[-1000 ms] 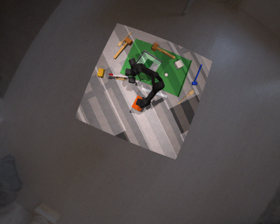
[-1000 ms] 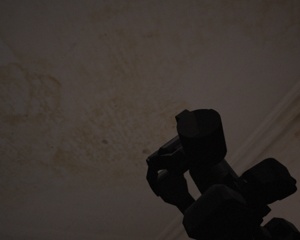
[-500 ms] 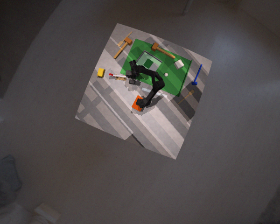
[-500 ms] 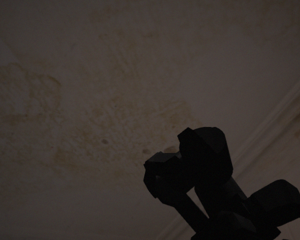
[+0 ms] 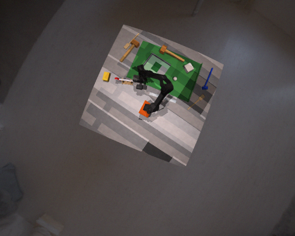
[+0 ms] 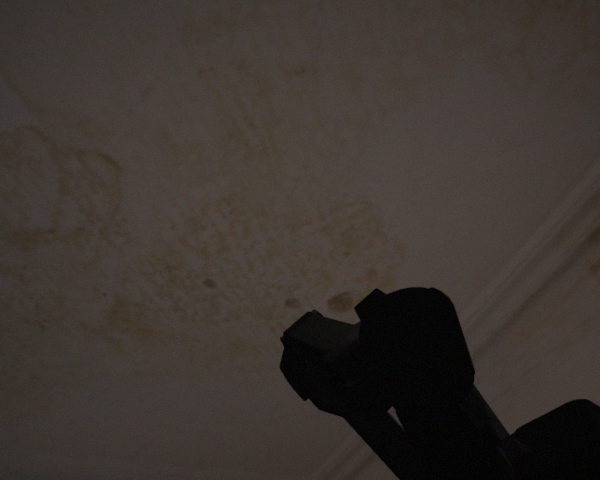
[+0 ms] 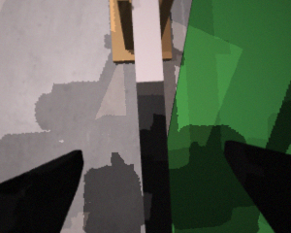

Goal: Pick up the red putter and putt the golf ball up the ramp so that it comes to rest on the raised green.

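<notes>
The robot's hand [image 7: 152,160] hangs wide open and empty above the red putter [image 5: 124,79], which lies on a small wooden stand beside the green mat [image 5: 186,87]. Closing off-centre could nudge the thin shaft aside.

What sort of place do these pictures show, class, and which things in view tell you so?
Probably a tabletop mini-golf practice bench: a green putting mat with a raised green in it, a white golf ball, and a red putter lying beside the mat under the arm's open gripper.
</notes>
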Robot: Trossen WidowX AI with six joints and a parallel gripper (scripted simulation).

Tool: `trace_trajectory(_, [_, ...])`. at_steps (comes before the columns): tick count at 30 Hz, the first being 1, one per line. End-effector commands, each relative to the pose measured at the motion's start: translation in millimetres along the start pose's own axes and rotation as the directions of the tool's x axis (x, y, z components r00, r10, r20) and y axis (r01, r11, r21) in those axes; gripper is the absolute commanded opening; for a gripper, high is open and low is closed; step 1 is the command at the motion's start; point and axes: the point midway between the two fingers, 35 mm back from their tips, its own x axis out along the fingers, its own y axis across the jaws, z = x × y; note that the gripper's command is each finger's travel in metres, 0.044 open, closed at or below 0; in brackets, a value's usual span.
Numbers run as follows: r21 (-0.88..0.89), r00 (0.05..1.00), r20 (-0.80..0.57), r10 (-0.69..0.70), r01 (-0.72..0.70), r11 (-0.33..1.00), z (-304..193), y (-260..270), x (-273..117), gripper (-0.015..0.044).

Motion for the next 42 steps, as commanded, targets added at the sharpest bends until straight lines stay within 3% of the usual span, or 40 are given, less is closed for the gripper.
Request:
trace_trajectory(1, [-0.005, 1.000, -0.008, 0.004, -0.004, 1.000, -3, 2, 8, 0.0440])
trace_trajectory(12, [-0.005, 1.000, -0.008, 0.005, -0.005, 1.000, -6, 2, 20, 0.0440])
trace_trajectory(28, [0.001, 1.000, -0.002, 0.002, -0.002, 1.000, -5, 0, 16, 0.0020])
trace_trajectory(36, [0.001, 1.000, -0.001, 0.002, -0.002, 1.000, -4, 0, 13, 0.0000])
trace_trajectory(42, [0.000, 1.000, 0.002, 0.002, -0.002, 1.000, 8, -4, -24, 0.0000])
